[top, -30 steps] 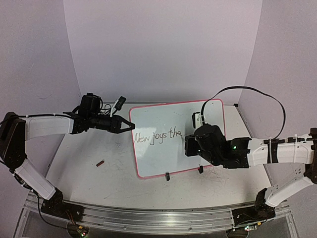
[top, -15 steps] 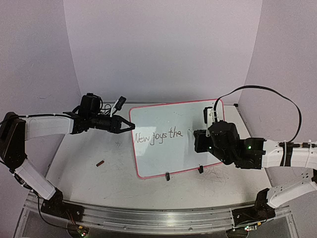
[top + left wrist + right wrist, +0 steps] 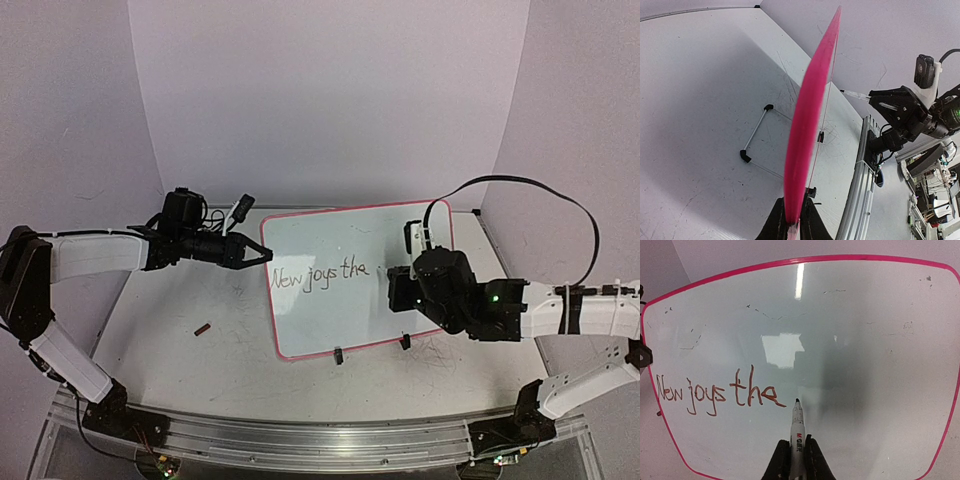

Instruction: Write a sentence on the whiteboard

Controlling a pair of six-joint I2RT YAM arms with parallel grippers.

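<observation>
Left hand [image 3: 262, 255]: out at the whiteboard's left edge, fingers pinched narrow on the pink rim (the wrist view shows that rim edge-on, running straight up from between them).
Brown piece [image 3: 203, 328]: a small dark stub lying on the bench [image 3: 180, 350], well left of the whiteboard's lower corner.
Whiteboard [image 3: 330, 320]: standing on the bench between the two arms, writing side facing the right arm, two black clips [image 3: 339, 355] at its bottom edge.
Sentence [image 3: 715, 392]: "New joys the" in one line across the whiteboard's left half, about mid-height.
Marker [image 3: 797, 432]: tip just right of the last "e"; touching or a hair off, I can't tell.
Right hand [image 3: 796, 452]: in front of the whiteboard's right half, closed tight on the marker's barrel.
</observation>
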